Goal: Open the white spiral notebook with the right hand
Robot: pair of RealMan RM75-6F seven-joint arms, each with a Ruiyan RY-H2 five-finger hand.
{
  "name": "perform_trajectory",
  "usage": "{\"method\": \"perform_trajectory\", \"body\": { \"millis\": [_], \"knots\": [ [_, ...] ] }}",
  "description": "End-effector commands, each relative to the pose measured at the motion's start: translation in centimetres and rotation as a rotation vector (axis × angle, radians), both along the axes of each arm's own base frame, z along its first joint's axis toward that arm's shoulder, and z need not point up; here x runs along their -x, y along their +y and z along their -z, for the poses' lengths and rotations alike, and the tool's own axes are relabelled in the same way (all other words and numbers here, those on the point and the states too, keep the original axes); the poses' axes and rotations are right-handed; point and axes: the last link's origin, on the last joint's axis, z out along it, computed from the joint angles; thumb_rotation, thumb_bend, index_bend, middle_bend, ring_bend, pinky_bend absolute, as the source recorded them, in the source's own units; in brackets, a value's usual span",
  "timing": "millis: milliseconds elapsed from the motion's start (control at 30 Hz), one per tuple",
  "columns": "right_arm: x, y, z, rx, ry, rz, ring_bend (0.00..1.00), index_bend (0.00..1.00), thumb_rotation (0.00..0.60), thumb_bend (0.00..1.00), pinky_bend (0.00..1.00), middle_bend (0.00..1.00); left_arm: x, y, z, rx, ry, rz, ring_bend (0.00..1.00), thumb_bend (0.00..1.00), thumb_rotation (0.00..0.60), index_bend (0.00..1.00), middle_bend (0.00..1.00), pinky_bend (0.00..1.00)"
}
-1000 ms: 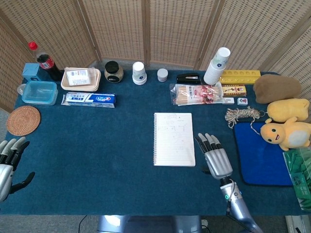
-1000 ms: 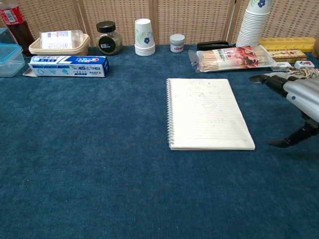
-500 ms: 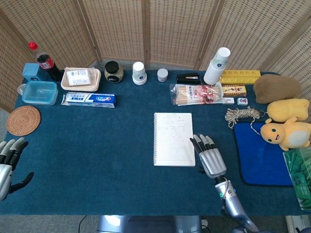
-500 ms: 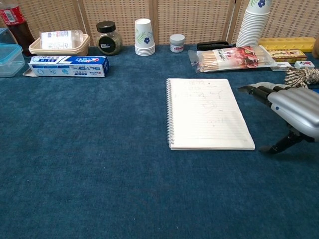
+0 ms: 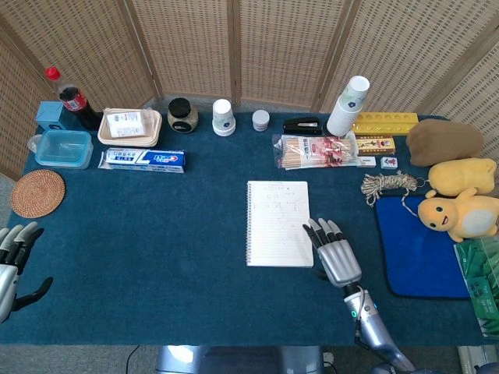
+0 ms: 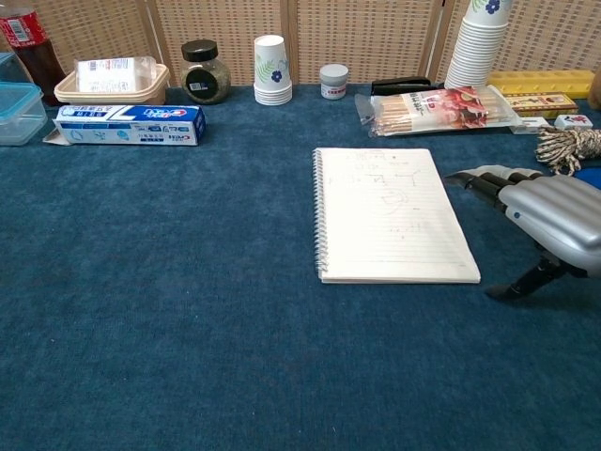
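The white spiral notebook (image 5: 278,223) (image 6: 392,214) lies flat in the middle of the blue table, its wire spine along the left edge and faint writing on the lined top page. My right hand (image 5: 335,253) (image 6: 542,218) hovers just off the notebook's right edge, palm down, fingers stretched out side by side, holding nothing; its fingertips reach about level with the lower right part of the page. My left hand (image 5: 12,261) sits at the table's near left corner, fingers spread and empty, seen only in the head view.
A blue mat (image 5: 417,245), a rope coil (image 5: 387,185) and yellow plush toys (image 5: 460,199) lie right of the hand. A snack packet (image 5: 316,150), stacked paper cups (image 5: 347,105), a toothpaste box (image 5: 143,159), jar (image 5: 182,114) and containers line the back.
My right hand has come down closer to the table and moved slightly left, toward the notebook's right edge. The notebook and left hand have stayed put.
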Motion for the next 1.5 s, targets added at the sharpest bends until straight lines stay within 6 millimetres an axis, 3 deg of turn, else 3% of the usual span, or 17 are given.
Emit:
{"method": "perform_trajectory", "body": {
  "millis": [33,967,1500],
  "knots": [
    [-0.1,-0.1,0.1,0.000,0.000,-0.003,0.04,0.03,0.600,0.12,0.12,0.11,0.1,-0.1,0.0,-0.002,-0.002,-0.001,0.00,0.25,0.600,0.10,0.04,0.00],
    [-1.2,-1.6,1.1,0.040,-0.095,-0.029,0.10,0.07,0.600,0.17,0.13,0.14,0.8,-0.4,-0.2,-0.014,-0.016,-0.015,0.00,0.25,0.600,0.10,0.04,0.00],
    [-4.6,-3.2,0.3,0.157,-0.330,-0.089,0.16,0.10,0.600,0.17,0.18,0.18,0.9,-0.7,-0.4,-0.034,-0.031,-0.022,0.00,0.25,0.600,0.09,0.04,0.00]
  ]
}}
